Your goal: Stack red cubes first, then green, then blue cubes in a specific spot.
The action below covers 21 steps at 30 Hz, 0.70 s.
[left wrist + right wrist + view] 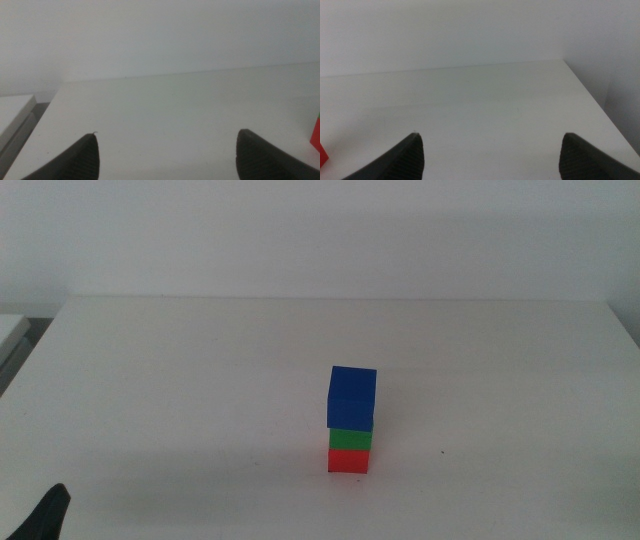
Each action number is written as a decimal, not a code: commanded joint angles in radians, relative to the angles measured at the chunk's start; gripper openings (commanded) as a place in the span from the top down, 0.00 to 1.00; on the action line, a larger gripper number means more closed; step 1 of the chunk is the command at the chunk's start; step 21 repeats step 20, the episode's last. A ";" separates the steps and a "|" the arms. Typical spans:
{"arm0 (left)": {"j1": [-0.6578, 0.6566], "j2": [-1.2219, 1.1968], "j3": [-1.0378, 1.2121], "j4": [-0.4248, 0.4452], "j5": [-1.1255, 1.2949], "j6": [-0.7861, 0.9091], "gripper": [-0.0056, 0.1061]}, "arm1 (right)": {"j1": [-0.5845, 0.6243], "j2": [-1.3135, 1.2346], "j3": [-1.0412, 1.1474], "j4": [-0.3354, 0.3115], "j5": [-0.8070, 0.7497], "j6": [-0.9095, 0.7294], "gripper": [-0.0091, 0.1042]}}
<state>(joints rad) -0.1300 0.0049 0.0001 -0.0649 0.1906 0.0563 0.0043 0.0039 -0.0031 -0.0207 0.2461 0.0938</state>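
In the middle view a three-cube tower stands on the white table (200, 370), a little right of centre. The red cube (348, 460) is at the bottom, the green cube (350, 438) rests on it, and the blue cube (352, 396) sits on top, overhanging slightly. Neither gripper touches the tower. My left gripper (167, 155) is open over bare table, and only its dark tip (45, 515) shows at the bottom left corner of the middle view. A red sliver (316, 132) shows at the edge of the left wrist view. My right gripper (492, 156) is open, with a red corner (323, 154) at that picture's edge.
A small black mark (441, 451) lies on the tabletop right of the tower. The table's far edge meets a white wall (320, 230). A pale side surface (12, 330) sits beyond the table's left edge.
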 commanded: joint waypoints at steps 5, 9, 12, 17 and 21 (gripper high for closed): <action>0.003 -0.005 0.000 0.009 -0.023 -0.001 0.11 | -0.004 -0.004 0.003 -0.003 -0.020 -0.005 0.18; 0.017 -0.005 0.000 0.015 -0.027 -0.001 0.11 | -0.004 -0.004 0.003 -0.003 -0.020 -0.005 0.18; 0.036 -0.005 0.000 0.023 -0.027 -0.001 0.11 | -0.004 -0.004 0.003 -0.003 -0.022 -0.005 0.18; 0.059 -0.005 0.000 0.024 -0.027 -0.001 0.11 | -0.004 -0.004 0.003 -0.003 -0.022 -0.005 0.18; 0.059 -0.005 0.000 0.024 -0.027 -0.001 0.11 | -0.004 -0.004 0.003 -0.003 -0.022 -0.005 0.18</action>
